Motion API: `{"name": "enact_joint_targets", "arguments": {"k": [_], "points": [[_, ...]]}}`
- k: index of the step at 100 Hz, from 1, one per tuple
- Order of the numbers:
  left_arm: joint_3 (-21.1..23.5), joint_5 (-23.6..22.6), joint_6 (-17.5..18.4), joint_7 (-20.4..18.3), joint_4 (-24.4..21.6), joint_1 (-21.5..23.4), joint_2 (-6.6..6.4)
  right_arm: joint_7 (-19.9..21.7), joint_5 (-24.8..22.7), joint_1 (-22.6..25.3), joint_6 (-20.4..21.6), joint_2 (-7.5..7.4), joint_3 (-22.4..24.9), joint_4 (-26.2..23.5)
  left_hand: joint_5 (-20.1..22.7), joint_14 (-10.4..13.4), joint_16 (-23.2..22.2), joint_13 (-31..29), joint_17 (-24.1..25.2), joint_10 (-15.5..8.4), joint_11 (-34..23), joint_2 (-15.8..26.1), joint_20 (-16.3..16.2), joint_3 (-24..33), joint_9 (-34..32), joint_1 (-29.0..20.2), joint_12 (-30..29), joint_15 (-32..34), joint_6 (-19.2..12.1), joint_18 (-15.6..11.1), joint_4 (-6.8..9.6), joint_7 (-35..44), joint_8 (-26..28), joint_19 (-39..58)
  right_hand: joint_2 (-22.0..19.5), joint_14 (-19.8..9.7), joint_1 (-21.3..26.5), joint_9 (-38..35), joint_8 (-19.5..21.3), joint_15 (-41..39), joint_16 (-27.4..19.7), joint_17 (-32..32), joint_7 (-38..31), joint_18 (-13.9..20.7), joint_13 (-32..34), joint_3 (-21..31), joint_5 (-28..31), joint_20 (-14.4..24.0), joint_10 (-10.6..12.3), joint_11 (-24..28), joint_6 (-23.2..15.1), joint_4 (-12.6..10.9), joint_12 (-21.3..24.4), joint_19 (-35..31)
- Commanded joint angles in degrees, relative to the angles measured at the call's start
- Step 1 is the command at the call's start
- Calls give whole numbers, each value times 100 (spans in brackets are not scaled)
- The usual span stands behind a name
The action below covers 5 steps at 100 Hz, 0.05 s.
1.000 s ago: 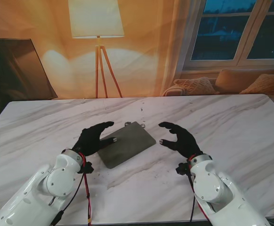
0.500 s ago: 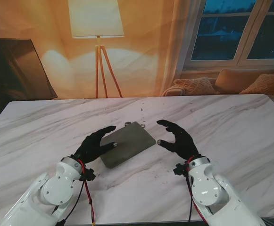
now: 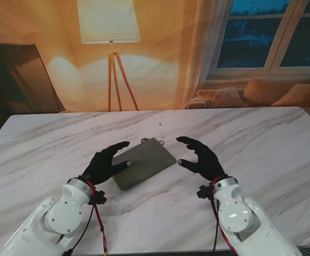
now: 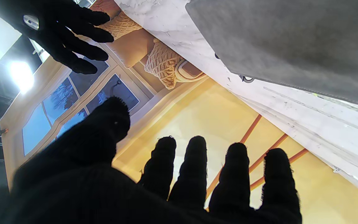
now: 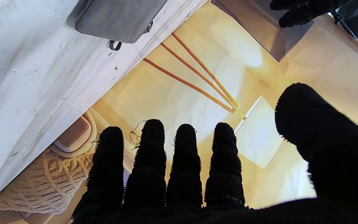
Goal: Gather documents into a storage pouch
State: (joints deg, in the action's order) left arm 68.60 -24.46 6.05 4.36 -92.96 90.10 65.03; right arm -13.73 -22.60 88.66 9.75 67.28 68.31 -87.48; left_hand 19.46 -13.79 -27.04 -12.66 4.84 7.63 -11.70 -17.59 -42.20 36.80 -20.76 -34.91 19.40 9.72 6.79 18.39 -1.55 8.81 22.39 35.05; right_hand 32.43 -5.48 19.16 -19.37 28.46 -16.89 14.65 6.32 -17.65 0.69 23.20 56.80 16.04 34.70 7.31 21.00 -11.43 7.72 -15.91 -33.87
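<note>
I am at a table before a printed living-room backdrop. Beyond my marble table [image 3: 261, 138] the backdrop shows a tripod floor lamp [image 3: 110, 32] against a warm-lit wall, a sofa with knitted cushions [image 3: 221, 97] under a paned window [image 3: 272, 34], and a dark television screen [image 3: 16, 80] at the left.

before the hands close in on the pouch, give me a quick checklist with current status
1. Pouch lies flat on the table, between both hands: ok.
2. Left robot hand open, holding nothing: ok.
3. Right robot hand open, apart from the pouch: ok.
4. Zipper ring visible at the pouch's far corner: ok.
5. Pouch open or zipped: cannot tell.
6. Documents in view: not ok, none seen.
</note>
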Motion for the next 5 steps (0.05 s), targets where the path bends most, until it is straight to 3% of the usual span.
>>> {"name": "enact_joint_targets", "arguments": {"k": [1,5], "points": [[-9,29,-1,-62,-20,3,12,107,-23,-3,-17,1,-31,20,-121,185,37,-23,64,-183,91,-82,14,92,285,110,-99,-100,-262,-175,32,54,20,-133,99,-5,-66,120,46,-60,27,16,44,57,113,54,-91,102,117,-88,-100,-100,64,-69],[-13,40,-4,-45,-14,2,17,110,-22,-4,-18,1,-41,21,-118,180,38,-31,63,-196,86,-83,8,89,275,110,-100,-97,-260,-175,29,57,21,-137,97,-8,-64,123,48,-56,32,12,45,58,112,51,-86,111,106,-97,-98,-103,62,-70]]}}
